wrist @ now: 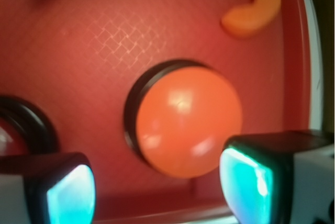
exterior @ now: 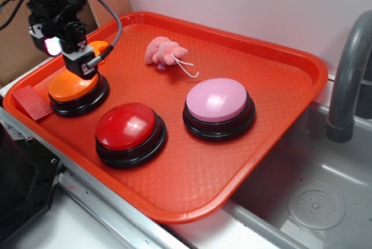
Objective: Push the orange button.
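The orange button (exterior: 72,86) sits at the tray's left end, a glossy orange dome on a black base. In the wrist view it (wrist: 188,122) fills the middle. My gripper (exterior: 85,70) hangs right over the dome, very close to it or touching its top; I cannot tell which. In the wrist view the gripper (wrist: 157,192) is open and empty. Its two fingers stand wide apart at the bottom edge, and the right finger (wrist: 251,182) overlaps the dome's near rim.
The red button (exterior: 129,127) and the pink button (exterior: 218,102) stand to the right on the red tray (exterior: 273,74). A pink plush toy (exterior: 164,51) lies at the back. An orange crescent piece (wrist: 254,7) and a red block (exterior: 32,102) lie near the orange button. A sink (exterior: 314,202) and a grey faucet (exterior: 346,68) are at the right.
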Robot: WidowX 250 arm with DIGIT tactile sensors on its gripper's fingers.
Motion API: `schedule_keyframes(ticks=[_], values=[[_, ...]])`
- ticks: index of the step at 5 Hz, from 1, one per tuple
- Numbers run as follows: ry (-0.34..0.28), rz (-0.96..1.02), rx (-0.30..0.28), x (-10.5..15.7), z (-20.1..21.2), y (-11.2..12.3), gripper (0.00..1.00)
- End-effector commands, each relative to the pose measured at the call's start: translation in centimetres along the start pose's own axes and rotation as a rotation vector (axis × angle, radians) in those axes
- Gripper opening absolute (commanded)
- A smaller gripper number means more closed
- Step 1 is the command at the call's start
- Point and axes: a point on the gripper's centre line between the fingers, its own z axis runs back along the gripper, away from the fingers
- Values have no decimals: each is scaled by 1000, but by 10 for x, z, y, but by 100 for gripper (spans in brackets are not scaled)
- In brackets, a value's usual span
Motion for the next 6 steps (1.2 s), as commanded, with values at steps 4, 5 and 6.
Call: schedule_keyframes(ticks=[4,5,6], values=[[-25,-118,-13,2,-38,29,100],[-21,-30,-61,-4,4,42,100],[-53,61,-27,-16,28,55,100]])
